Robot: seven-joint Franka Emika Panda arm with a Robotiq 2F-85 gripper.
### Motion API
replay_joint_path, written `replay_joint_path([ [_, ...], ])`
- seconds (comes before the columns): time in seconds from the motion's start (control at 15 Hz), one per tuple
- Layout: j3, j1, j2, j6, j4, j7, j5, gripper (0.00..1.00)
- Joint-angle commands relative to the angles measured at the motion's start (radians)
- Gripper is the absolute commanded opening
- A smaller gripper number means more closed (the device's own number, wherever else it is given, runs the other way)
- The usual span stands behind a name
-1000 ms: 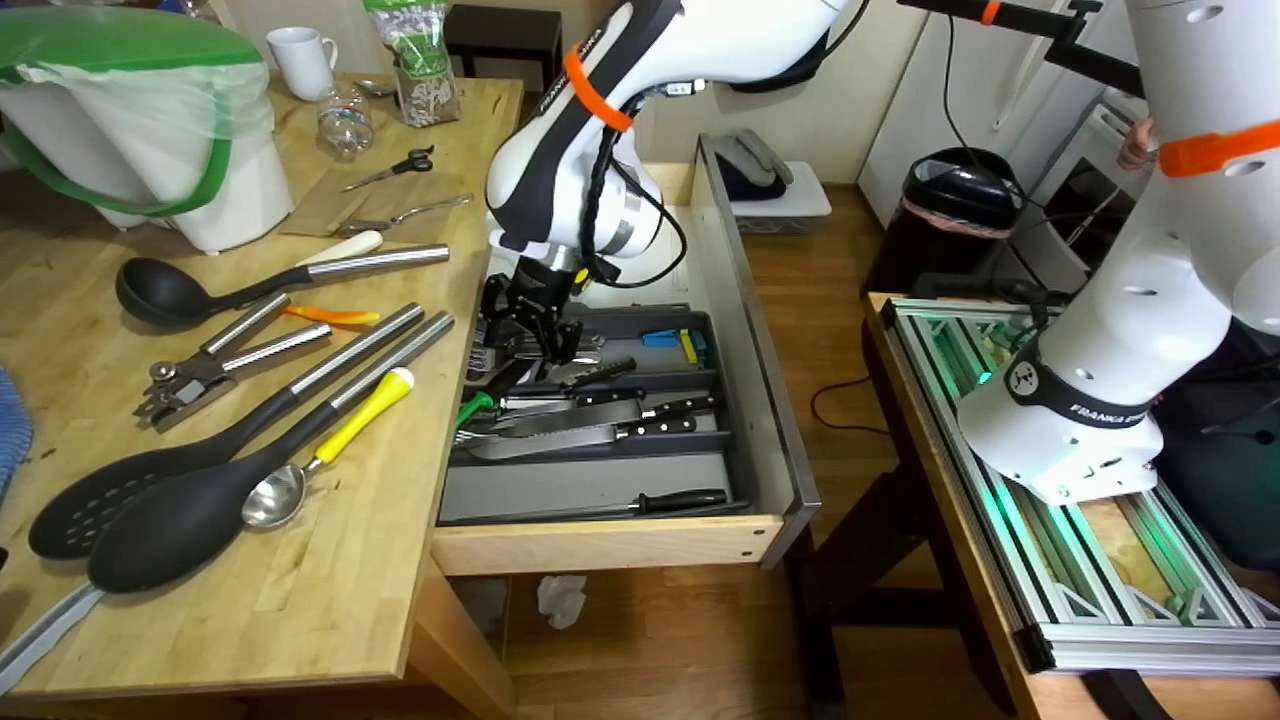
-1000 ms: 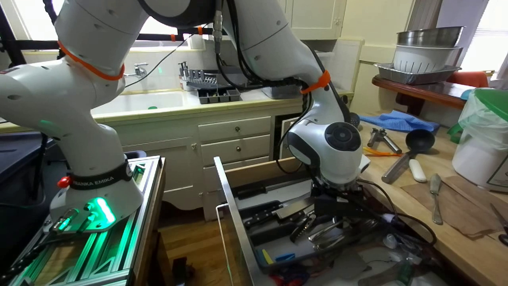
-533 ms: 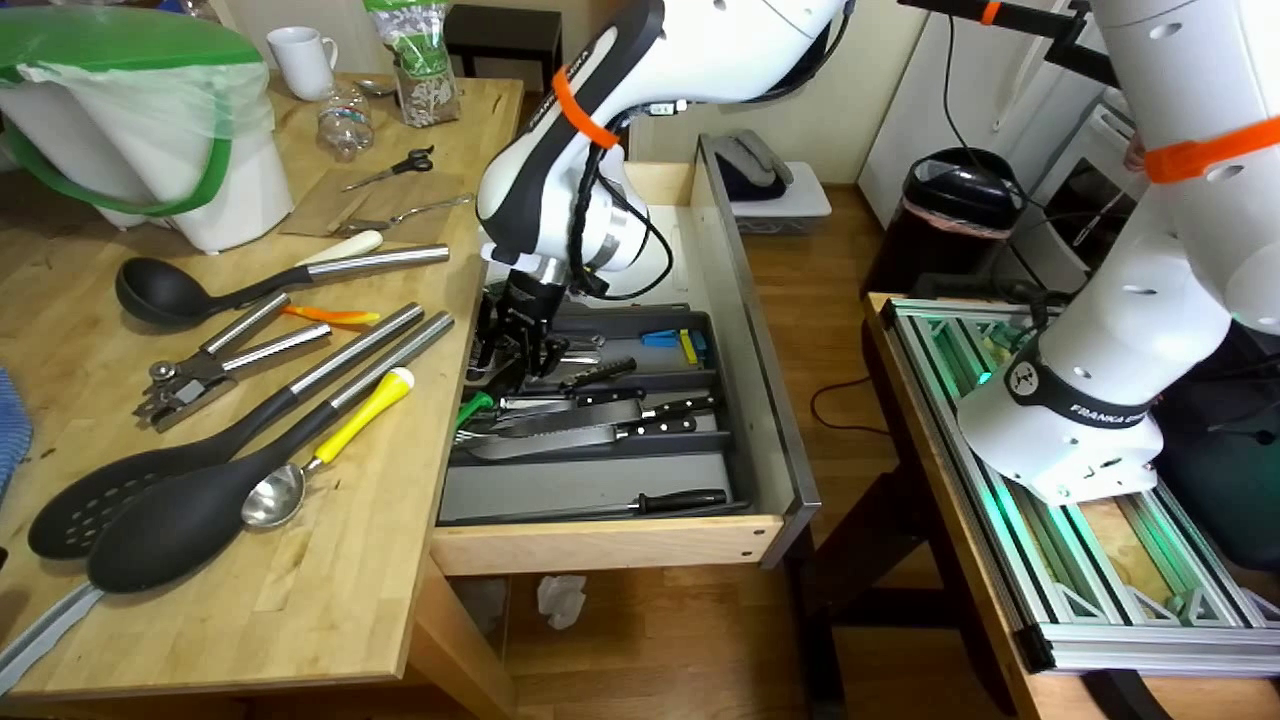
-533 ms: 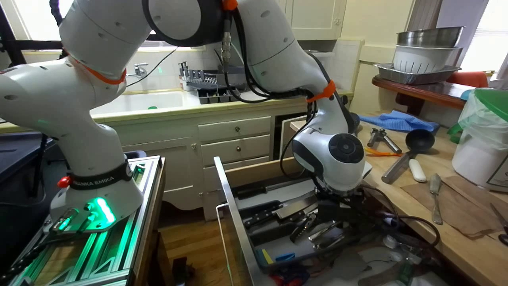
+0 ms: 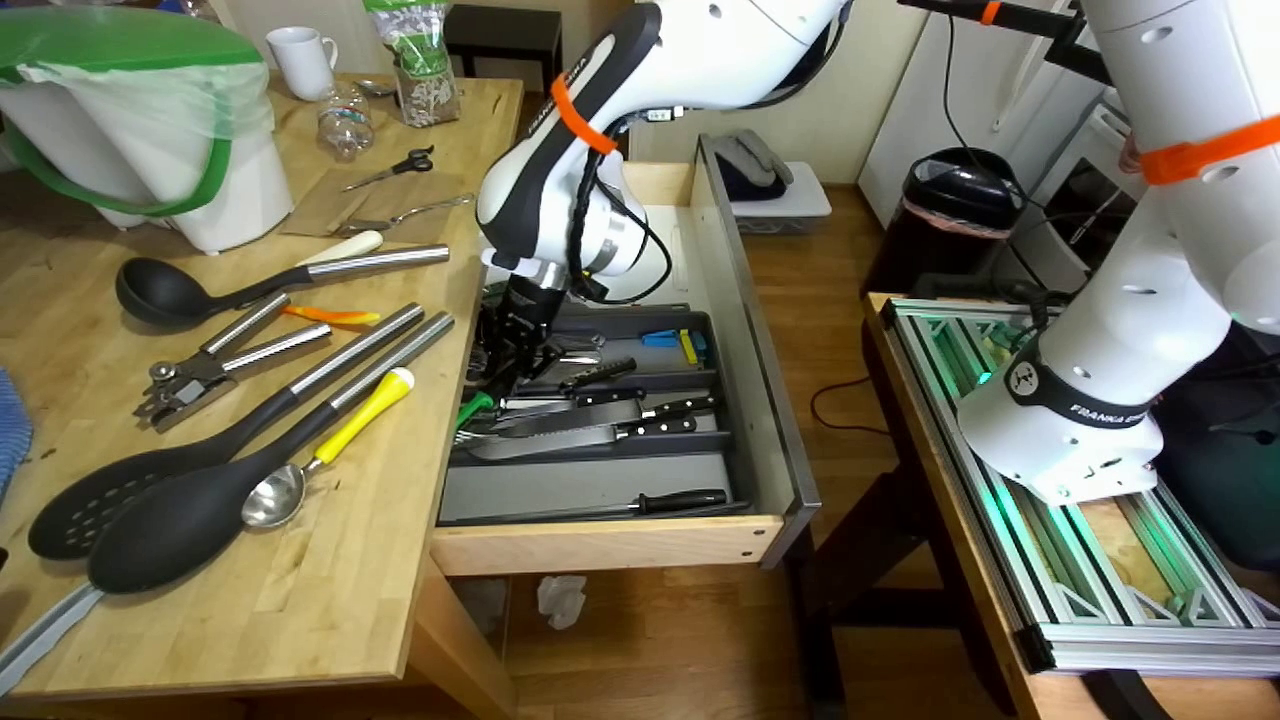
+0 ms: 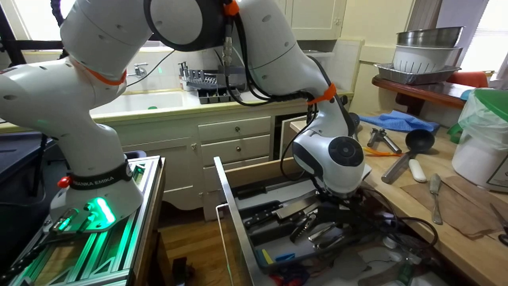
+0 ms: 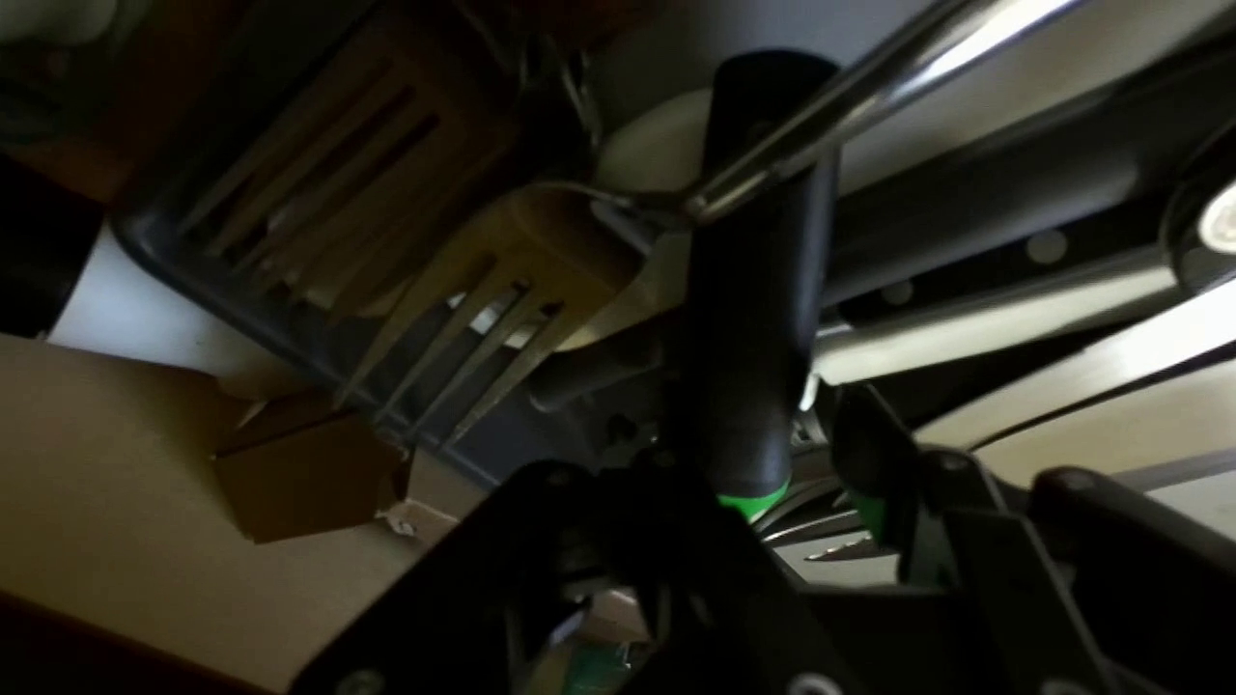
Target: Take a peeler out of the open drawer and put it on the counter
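A black handle (image 7: 748, 376) with a green collar (image 7: 755, 504) lies among the utensils in the drawer (image 5: 620, 545). Its head is hidden, so I cannot tell whether this is the peeler. My gripper (image 7: 763, 434) reaches down around the handle. One finger's dark bulk is close against the handle's left side. On the right, a gap shows between the handle and the other finger (image 7: 869, 425), with blades visible behind it. In an exterior view the green collar (image 5: 475, 408) pokes out beside the gripper. The counter (image 5: 330, 605) runs alongside the drawer.
A large fork (image 7: 531, 270) crosses in front of the black handle. Knives (image 5: 600, 425) fill the neighbouring tray section. The counter carries a ladle (image 5: 165, 292), a can opener (image 5: 215, 370), large black spoons (image 5: 180, 525) and a white bin (image 5: 235, 215).
The gripper has sunk lower into the drawer and shifted slightly toward the counter. Its jaws have come closer together around the black handle.
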Motion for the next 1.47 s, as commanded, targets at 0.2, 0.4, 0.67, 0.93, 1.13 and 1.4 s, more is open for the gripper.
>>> replay_joint_path([
  [0.2, 0.023, -0.028, 0.054, -0.017, 0.028, -0.073, 0.014, 0.46],
  [0.4, 0.009, -0.013, 0.032, -0.024, 0.012, -0.051, -0.002, 0.12],
  [0.67, -0.032, 0.021, -0.103, -0.111, -0.113, 0.118, -0.010, 0.10],
  [0.93, -0.003, -0.008, -0.199, -0.235, -0.185, 0.063, 0.052, 0.10],
  [1.13, -0.032, 0.013, -0.248, -0.320, -0.208, 0.044, 0.085, 0.10],
  [1.4, -0.102, 0.052, -0.333, -0.535, -0.253, 0.108, 0.036, 0.10],
])
